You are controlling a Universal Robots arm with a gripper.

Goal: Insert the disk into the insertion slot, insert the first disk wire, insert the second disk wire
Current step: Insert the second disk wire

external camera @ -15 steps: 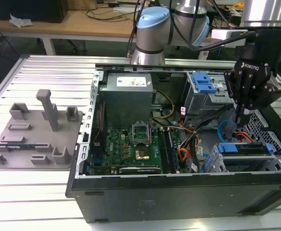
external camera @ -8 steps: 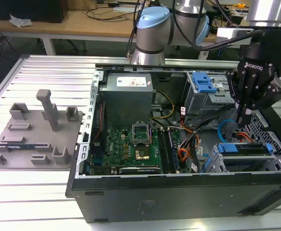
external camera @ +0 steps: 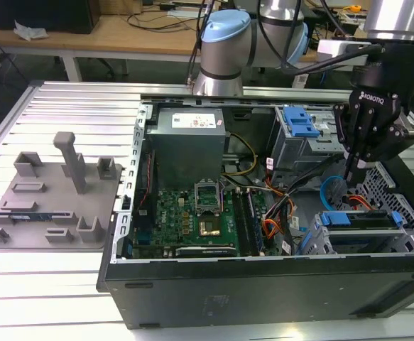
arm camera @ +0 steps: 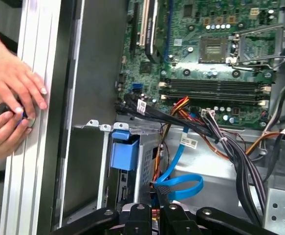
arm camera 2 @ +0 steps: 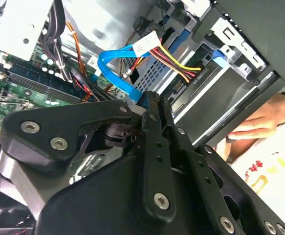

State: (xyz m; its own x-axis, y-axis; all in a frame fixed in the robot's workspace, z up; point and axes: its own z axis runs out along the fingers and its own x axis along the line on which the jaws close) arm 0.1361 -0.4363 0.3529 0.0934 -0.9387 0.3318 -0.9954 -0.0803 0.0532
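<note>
Exterior view: open black PC case (external camera: 192, 284) lies on a slatted aluminium table (external camera: 64, 99). Black gripper (external camera: 353, 172) hangs inside the case at the exterior view's right, fingers pressed close together with tips pointing down, just above the disk (external camera: 363, 217). Disk in its blue carrier sits in the insertion slot (external camera: 334, 241), the perforated silvery cage near the case's front wall. Blue flat data cable (external camera: 327, 190) loops just beside the fingertips; whether the tips pinch its plug cannot be told from here. Motherboard (external camera: 192, 217) is mid-case, grey power supply (external camera: 187, 145) behind it, blue-latched grey drive bay (external camera: 299, 131) to the right of the power supply. Grey fixture block (external camera: 50, 199) rests on the table at the exterior view's left.

Second wrist view: gripper fingers (arm camera 2: 152, 105) are narrowed onto a black connector at the end of the blue data cable (arm camera 2: 115, 73). Yellow-red-black power wires (arm camera 2: 181, 66) run to the cage just beyond. A person's hand (arm camera 2: 259, 122) rests outside the case wall.

First wrist view: gripper (arm camera: 163, 205) fingers pinch the black plug of the blue data cable (arm camera: 181, 183), beside the blue carrier tab (arm camera: 124, 152). Two hands (arm camera: 12, 103) touch the table rail outside the case. Motherboard (arm camera: 220, 58) sits beyond.
</note>
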